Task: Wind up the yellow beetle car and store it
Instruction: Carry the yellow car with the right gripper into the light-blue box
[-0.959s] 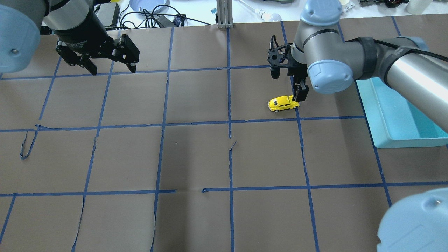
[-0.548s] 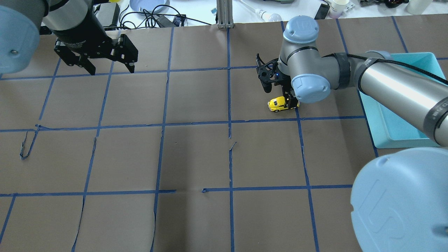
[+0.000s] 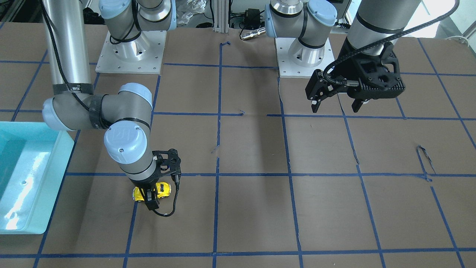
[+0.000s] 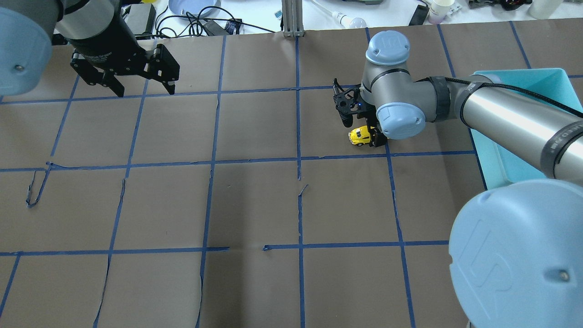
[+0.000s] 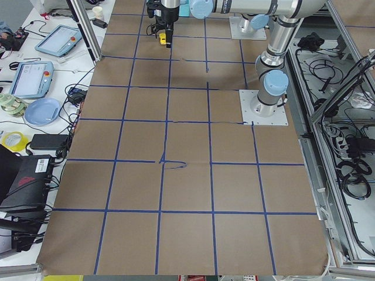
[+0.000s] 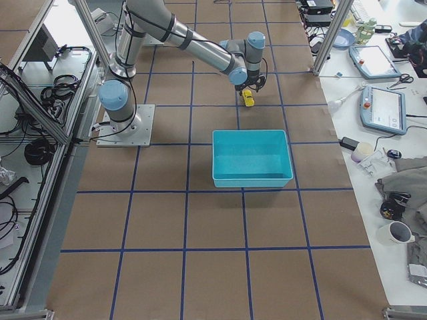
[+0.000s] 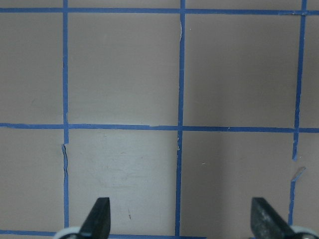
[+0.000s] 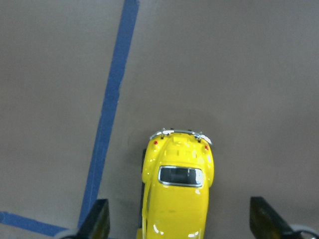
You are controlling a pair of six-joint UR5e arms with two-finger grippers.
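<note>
Toward the table's (image 4: 255, 205) far edge, the right gripper (image 8: 179, 224) straddled the yellow car (image 8: 177, 194), fingers apart, the grasp pending; closing squarely would come next. The left gripper (image 4: 145, 92) hung spread, empty.

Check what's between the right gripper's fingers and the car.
Bare paper both sides; the fingers straddle the yellow beetle car without touching. Right wrist view.
</note>
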